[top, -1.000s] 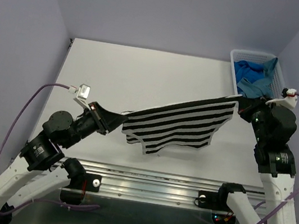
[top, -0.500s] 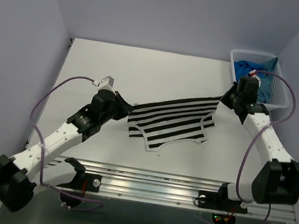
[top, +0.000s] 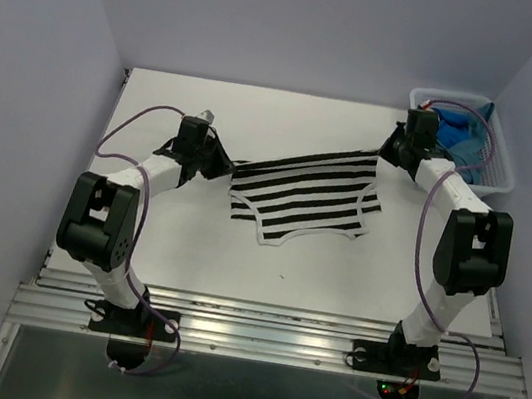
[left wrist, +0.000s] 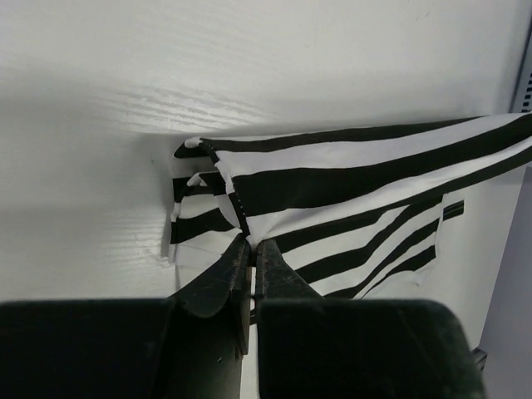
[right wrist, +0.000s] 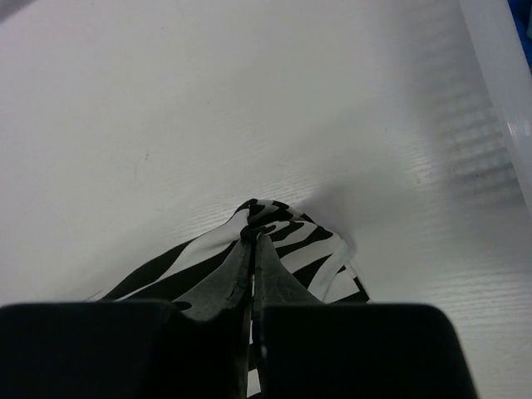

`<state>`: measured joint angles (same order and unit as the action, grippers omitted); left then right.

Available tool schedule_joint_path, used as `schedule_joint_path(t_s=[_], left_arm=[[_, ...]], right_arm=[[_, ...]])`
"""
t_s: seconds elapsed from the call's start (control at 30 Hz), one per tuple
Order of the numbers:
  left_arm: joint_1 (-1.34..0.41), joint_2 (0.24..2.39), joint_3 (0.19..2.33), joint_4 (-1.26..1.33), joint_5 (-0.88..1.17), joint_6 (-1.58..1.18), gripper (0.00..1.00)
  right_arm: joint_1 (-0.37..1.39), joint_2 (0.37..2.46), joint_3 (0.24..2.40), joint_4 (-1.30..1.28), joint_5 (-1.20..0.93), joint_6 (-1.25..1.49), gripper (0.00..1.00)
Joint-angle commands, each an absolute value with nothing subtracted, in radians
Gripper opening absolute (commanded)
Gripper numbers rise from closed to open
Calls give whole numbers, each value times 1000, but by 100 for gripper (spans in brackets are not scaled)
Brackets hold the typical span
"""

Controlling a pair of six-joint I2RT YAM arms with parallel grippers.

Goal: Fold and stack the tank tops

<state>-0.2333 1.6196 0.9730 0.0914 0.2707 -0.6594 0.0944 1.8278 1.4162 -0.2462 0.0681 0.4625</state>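
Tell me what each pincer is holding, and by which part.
Both hold the striped tank top: the left pincer pinches its far left corner, the right pincer its far right corner.

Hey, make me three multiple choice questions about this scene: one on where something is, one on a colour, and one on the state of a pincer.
1. Where does the white basket stand?
A. At the far right corner of the table
B. At the near left corner
C. In the centre

2. What colours is the tank top that is held between the two arms?
A. Plain red
B. Black and white stripes
C. Green with dots

3. How is the left pincer?
A. Wide open
B. Out of view
C. Shut on the tank top

Answers: 1 A, the top view shows it in that corner. 2 B, the stripes show in every view. 3 C, the left wrist view shows its fingers pinched on the fabric's edge.
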Motion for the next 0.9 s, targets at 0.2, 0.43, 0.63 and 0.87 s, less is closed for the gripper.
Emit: schedule_joint_path(t_s=[0.2, 0.43, 0.63, 0.87], left_arm=[[-224, 1516, 893, 49, 340, -586, 0], [-258, 1376, 735, 52, 367, -626, 0], [-330, 1322, 637, 57, 357, -693, 0], [-374, 1250, 529, 57, 334, -732, 0]], right_arm=[[60, 1689, 1237, -178, 192, 428, 1], [41, 1537, 1071, -201, 239, 456, 1], [32, 1494, 986, -252, 252, 482, 1], [23, 1490, 937, -325, 299, 495, 1]])
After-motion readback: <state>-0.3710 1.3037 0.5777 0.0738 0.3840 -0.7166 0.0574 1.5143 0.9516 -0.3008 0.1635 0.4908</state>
